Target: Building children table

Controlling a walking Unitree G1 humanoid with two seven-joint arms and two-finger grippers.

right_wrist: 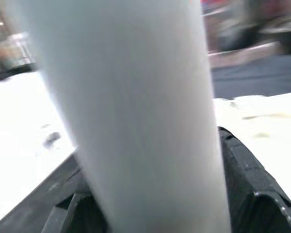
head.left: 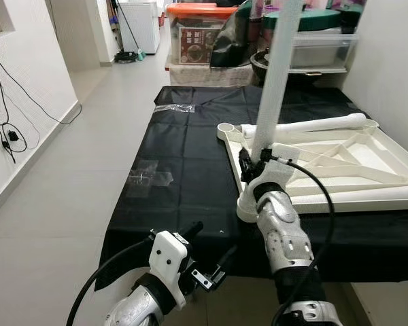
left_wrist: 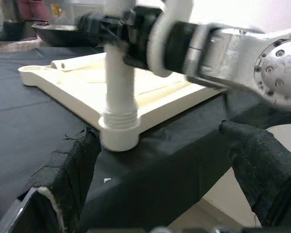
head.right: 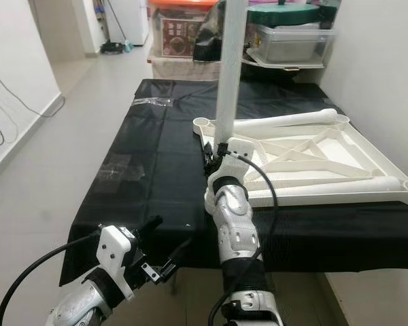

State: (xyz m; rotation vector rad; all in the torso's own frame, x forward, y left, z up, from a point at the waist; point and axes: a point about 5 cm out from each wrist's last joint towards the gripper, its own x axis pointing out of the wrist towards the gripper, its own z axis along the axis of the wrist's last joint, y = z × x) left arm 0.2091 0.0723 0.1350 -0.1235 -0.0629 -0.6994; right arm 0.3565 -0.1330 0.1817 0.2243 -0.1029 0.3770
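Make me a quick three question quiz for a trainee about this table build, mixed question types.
1. True or false: the right gripper is shut on the upright leg.
2. Which corner socket of the tabletop holds that leg: A near, B far?
3. Fill in: the left gripper hangs ___ , holding nothing.

Key: 1 true; 2 A; 3 open.

no readable text, label on the storage box too blurred
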